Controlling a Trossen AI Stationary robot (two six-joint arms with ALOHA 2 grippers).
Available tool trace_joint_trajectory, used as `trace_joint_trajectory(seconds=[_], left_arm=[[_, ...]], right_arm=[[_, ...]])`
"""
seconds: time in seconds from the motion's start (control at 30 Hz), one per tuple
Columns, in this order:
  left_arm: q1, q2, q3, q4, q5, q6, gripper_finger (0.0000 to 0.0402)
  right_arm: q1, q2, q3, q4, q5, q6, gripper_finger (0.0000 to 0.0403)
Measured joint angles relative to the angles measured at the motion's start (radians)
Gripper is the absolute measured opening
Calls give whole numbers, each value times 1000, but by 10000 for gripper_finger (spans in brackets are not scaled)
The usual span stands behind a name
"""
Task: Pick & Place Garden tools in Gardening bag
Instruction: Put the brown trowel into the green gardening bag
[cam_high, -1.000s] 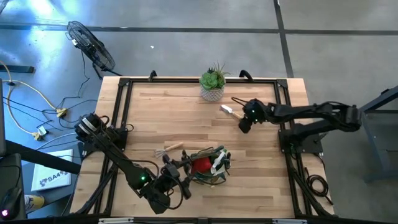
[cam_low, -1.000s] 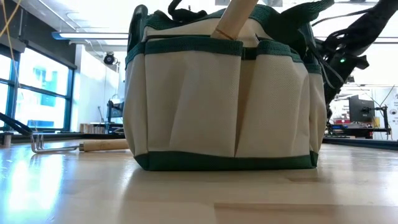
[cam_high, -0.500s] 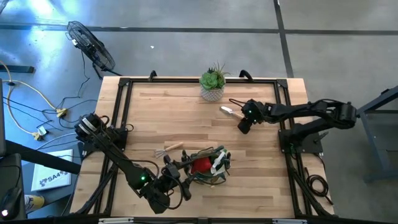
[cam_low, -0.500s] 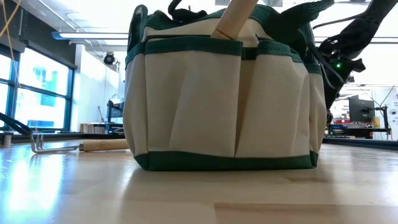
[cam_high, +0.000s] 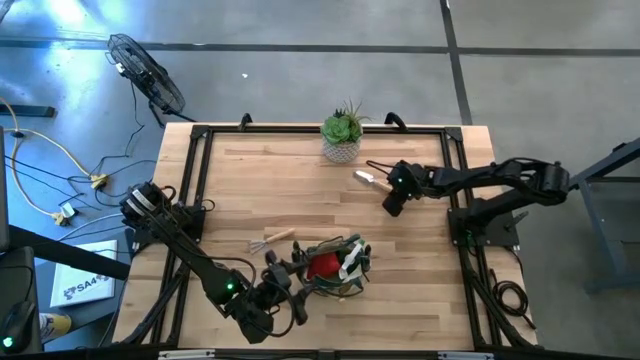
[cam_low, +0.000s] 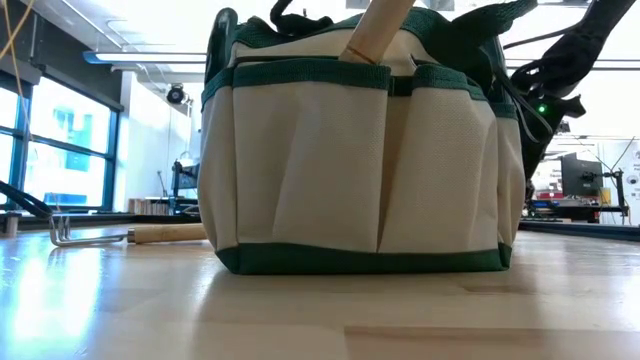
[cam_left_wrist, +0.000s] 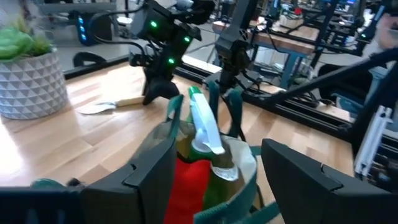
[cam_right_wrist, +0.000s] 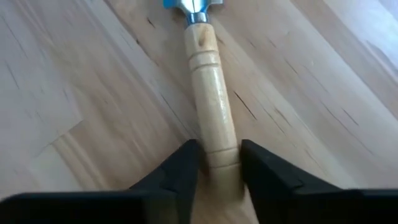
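The wooden tabletop (cam_high: 300, 185) carries everything, framed by a dark rail. Near its front edge stands the gardening bag (cam_high: 335, 268), tan fabric with green trim in the low view (cam_low: 360, 170), its outer pockets facing the camera and a wooden handle (cam_low: 372, 30) sticking up out of its top. Inside it show a red cone-shaped piece (cam_left_wrist: 186, 186) and a green-and-white piece (cam_left_wrist: 202, 124).

The left end effector (cam_high: 285, 290) sits at the front of the tabletop just beside the bag, its fingers (cam_left_wrist: 152, 171) spread wide on either side of the bag's rim, gripping nothing.

The right end effector (cam_high: 393, 203) is at the far right part of the tabletop, lowered over a trowel (cam_high: 372, 178) that lies flat on the wood near the potted plant (cam_high: 342, 135). Its fingers (cam_right_wrist: 180, 171) straddle the end of the trowel's wooden handle (cam_right_wrist: 211, 118), close against both sides; whether they already press on it I cannot tell.

A rake (cam_high: 272, 240) with a wooden handle lies on the tabletop just beside the bag, on its left-arm side, prongs visible in the low view (cam_low: 62, 232).
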Motion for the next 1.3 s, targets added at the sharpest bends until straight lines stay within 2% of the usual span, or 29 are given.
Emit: trace_joint_trajectory(seconds=[0.1,0.13,0.3,0.47,0.57,0.67,0.8,0.9,1.1,1.3], left_arm=[[0,0,0,0,27,-11,230],[0,0,0,0,38,-22,230],[0,0,0,0,88,-52,230],[0,0,0,0,142,-52,230],[0,0,0,-1,162,-52,230],[0,0,0,-5,165,-52,230],[0,1,0,-7,165,-52,230],[0,1,0,-3,176,-52,230],[0,1,0,0,210,-61,230],[0,1,0,0,224,-60,230]], right_arm=[[1,-5,-2,-4,6,-7,55],[2,-7,-2,-5,9,-8,49],[46,-46,-5,-48,73,-23,49],[165,-205,21,-288,133,58,49],[293,-337,72,-445,189,155,49],[430,-476,151,-530,173,266,49],[612,-570,284,-694,259,432,49],[763,-611,364,-696,309,527,49],[1108,-583,447,-622,297,668,49],[1416,-462,466,-492,190,864,49]])
